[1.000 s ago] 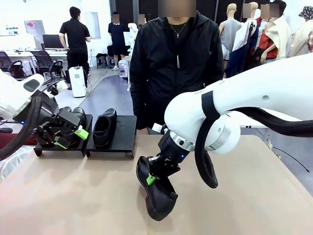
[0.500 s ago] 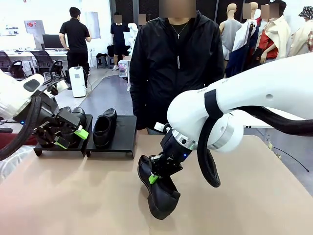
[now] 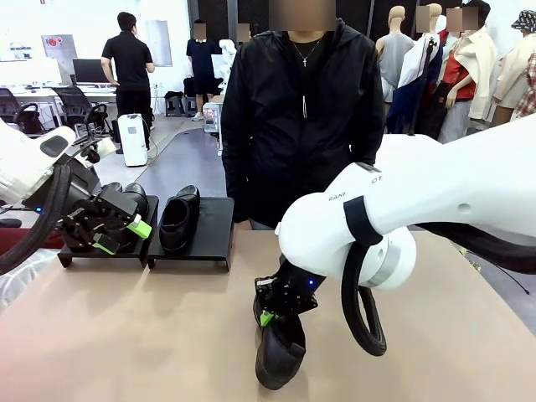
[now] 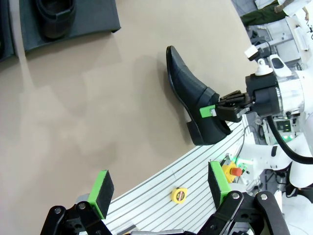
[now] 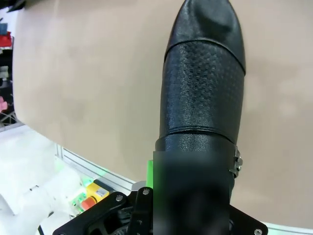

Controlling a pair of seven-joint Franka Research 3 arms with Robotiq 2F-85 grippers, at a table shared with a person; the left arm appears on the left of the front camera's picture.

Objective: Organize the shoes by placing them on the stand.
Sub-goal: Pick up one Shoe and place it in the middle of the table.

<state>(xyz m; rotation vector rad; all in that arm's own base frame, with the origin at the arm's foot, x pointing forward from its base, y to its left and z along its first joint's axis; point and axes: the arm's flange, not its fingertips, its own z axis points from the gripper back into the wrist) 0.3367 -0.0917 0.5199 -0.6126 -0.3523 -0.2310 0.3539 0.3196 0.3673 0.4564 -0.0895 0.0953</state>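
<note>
Nearby, person [image 3: 300, 117] behind stand [image 3: 205, 239]; held shoe [image 3: 279, 356] mid-table

From my seat, the shoe [image 5: 203, 93] clamped in my right gripper [image 3: 270, 311] reads as black leather: a smooth, glossy toe cap ahead of the fingers and a finely perforated, duller band nearer them. A small metal buckle [image 5: 237, 162] glints just beside the jaws. The tabletop [image 3: 126, 335] beneath is tan, matt and smooth. The stand [image 3: 213, 230] beyond my left gripper [image 3: 117, 236] looks matt black, and the shoe on it [image 3: 177, 219] shines softly. Both grippers are black plastic with matt green pads [image 4: 102, 188].
</note>
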